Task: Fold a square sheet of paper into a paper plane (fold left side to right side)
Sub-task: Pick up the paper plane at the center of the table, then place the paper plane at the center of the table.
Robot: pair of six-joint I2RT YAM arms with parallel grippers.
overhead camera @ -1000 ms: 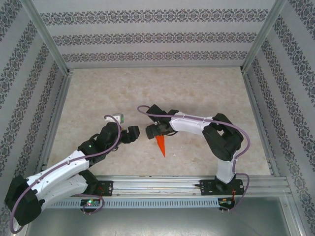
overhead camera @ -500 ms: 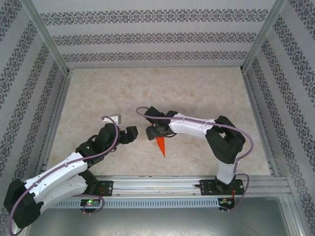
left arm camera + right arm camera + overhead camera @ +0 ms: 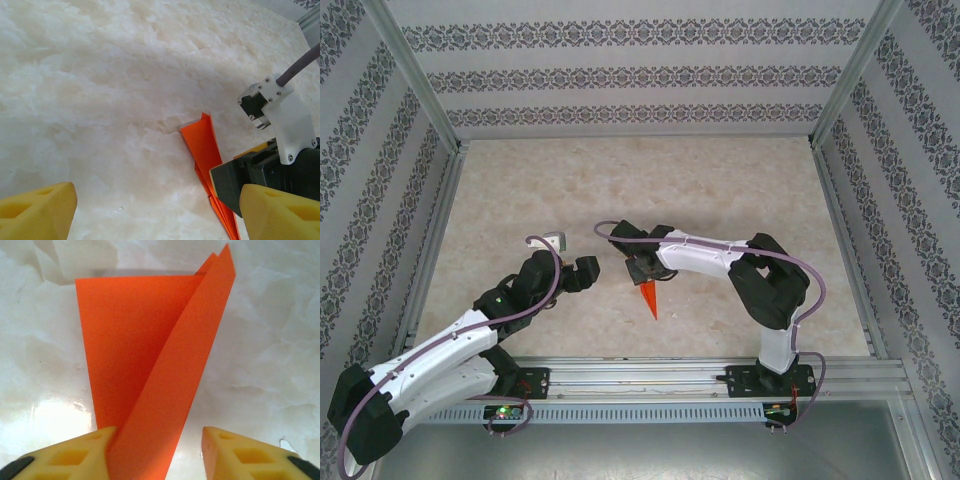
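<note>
A: Looking down from above, where does the paper plane sit?

B: Flat on the pale table, about midway between left and right, and closer to the near edge than to the far wall. It lies between the two arms.

A: Which way does it point?

B: Its long axis runs near to far, with a slight tilt. The slim tip aims at the near edge and leans a touch to the right. The wide end is the far end, and it goes under the right gripper, which hangs over it.

A: Is that gripper clamped on it?

B: No. Its wrist camera shows the two yellow fingers apart, with the plane running between them. One finger touches the plane's edge. The other stands clear, with bare table between it and the plane. So the jaws straddle the plane without pinching it.

A: How is it folded there?

B: One long layer crosses the flat layer beneath at a slant, along a straight crease, and the flat one widens away from the fingers.

A: And the left gripper?

B: Just left of the plane, apart from it. Its jaws are spread wide and grasp nothing. From its wrist camera the plane shows ahead and to the right, partly hidden by the right gripper's black and white body.
</note>
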